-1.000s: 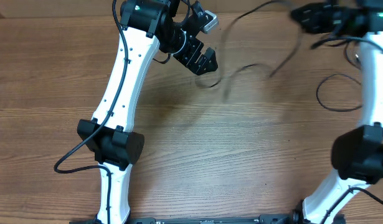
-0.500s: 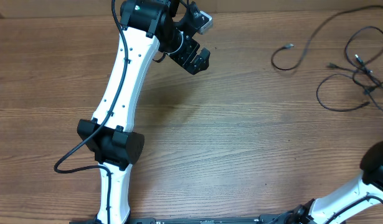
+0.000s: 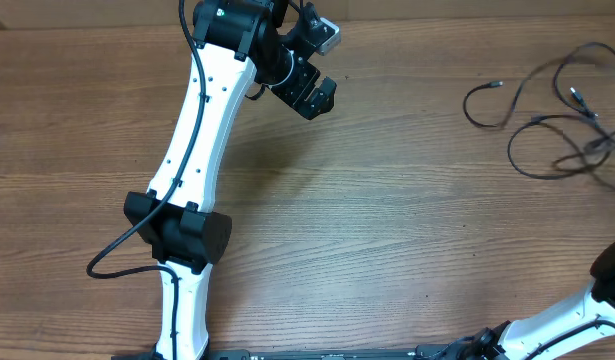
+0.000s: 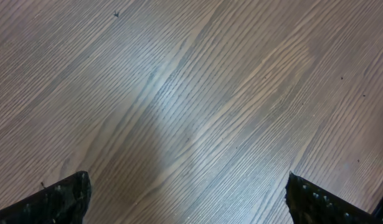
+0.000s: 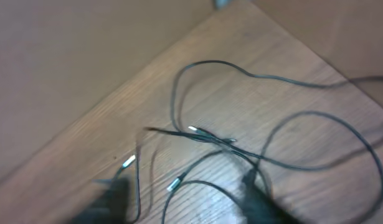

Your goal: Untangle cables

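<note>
Two dangers are worth your attention here, and both concern the right side.

Overhead view: the cables (image 3: 567, 119) lie at about 2 o'clock on the table (image 3: 387, 220), loose loops with a small crossed knot among them. Their long axis goes from 9 to 3 o'clock, and the strands run out of the picture at the 3 o'clock edge. The left gripper (image 3: 314, 97) hangs near 11 o'clock, well apart from them, so it cannot hold anything down. Of the right arm (image 3: 562, 318) you see only the lower part, at 5 o'clock.

Left wrist view: the fingers (image 4: 60, 199) stand wide apart, at 7 and 5 o'clock, with only bare wood between them.

Right wrist view: the picture is blurred. The right gripper (image 5: 185, 199) shows two dark fingers (image 5: 256, 199) apart at the bottom. I judge that nothing is clamped, but one strand passes very near the finger at 5 o'clock, and I cannot tell if it touches. Here the cables (image 5: 207, 135) cross in the middle and stretch mostly from 8 to 3 o'clock, with light plug ends (image 5: 129, 162) toward 7 o'clock.

First danger: if you close on the crossing, you may take two strands together, and pulling would tighten the knot. Second: the bundle lies near the table corner, so a pull toward 12 o'clock could drag it over the edge.
</note>
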{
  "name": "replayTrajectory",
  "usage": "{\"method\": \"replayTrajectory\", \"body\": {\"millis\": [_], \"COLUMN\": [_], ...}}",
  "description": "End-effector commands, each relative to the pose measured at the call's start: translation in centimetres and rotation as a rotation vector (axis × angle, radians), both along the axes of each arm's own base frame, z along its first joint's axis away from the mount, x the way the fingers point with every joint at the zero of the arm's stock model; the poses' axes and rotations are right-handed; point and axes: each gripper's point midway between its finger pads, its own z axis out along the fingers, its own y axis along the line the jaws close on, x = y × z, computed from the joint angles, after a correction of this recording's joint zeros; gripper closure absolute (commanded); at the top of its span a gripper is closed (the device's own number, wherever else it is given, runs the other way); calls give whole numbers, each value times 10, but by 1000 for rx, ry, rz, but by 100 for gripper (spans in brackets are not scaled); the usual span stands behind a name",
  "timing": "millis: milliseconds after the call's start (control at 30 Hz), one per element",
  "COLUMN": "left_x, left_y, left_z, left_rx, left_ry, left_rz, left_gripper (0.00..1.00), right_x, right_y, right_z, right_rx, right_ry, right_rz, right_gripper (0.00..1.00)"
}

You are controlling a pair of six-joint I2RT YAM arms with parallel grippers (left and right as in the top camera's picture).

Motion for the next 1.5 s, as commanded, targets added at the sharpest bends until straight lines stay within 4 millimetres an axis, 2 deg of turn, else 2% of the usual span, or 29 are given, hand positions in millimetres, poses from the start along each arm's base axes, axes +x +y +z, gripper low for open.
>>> {"method": "replayTrajectory", "body": {"millis": [0,67,200,367,467,600,633,667,700,733,833,867,967,1033,1067,1100,1233,1467], "left_x": [2,2,2,2,2,2,2,2,2,2,2,2,2,2,2,2,2,2], "left_y": [3,3,3,3,3,3,3,3,3,3,3,3,3,3,3,3,3,3], "left_z": [0,0,0,0,0,0,0,0,0,0,0,0,0,0,0,0,0,0], "left_rx": [3,3,3,3,3,3,3,3,3,3,3,3,3,3,3,3,3,3], "left_ry": [-1,-1,-1,-1,-1,-1,-1,-1,-1,-1,-1,-1,-1,-1,-1,-1,-1,-1], "left_rz": [15,15,15,15,16,15,15,15,15,15,15,15,16,15,15,15,15,15], "left_gripper": [1,0,0,0,1,1,0,1,0,0,0,0,0,0,1,1,0,1], "right_x": [-11,-11,-3,21,38,59,66,69,73,75,80,80,78,75,75,72,68,66], "right_y": [-9,-7,10,56,92,149,181,197,221,231,291,304,358,384,389,404,426,432], "right_z": [26,25,26,28,24,14,7,3,-2,-4,-11,-11,-11,-11,-11,-11,-11,-11], "right_rx": [-57,-51,-11,50,61,79,93,100,107,110,117,116,113,112,111,110,109,109], "right_ry": [-12,-10,-29,-63,-44,-18,3,15,30,36,57,59,65,68,69,70,73,74], "right_rz": [-88,-83,-24,111,193,312,376,407,453,474,592,619,725,779,788,818,863,876], "right_gripper": [24,17,13,10,7,0,0,0,0,0,0,0,0,0,0,0,0,0]}}
